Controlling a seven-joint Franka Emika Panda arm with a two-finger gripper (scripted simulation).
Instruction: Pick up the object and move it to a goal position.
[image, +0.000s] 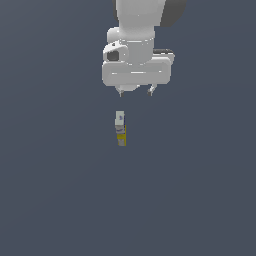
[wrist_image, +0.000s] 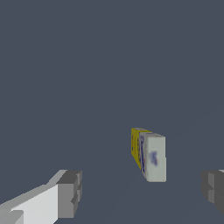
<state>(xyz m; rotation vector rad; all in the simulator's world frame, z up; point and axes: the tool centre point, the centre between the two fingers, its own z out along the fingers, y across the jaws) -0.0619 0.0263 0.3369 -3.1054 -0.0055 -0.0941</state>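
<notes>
The object (image: 120, 128) is a small narrow item with a white-grey upper part, tiny bluish marks and a yellow lower end. It lies on the dark grey floor, below my gripper (image: 135, 92) in the exterior view and a little toward that view's left. In the wrist view the object (wrist_image: 149, 154) sits between and ahead of my two fingertips, nearer the one at the picture's edge (wrist_image: 213, 189) than the other (wrist_image: 70, 192). My gripper (wrist_image: 142, 192) is open and empty, apart from the object.
The plain dark grey floor (image: 60, 190) fills both views. No other object, container or edge shows.
</notes>
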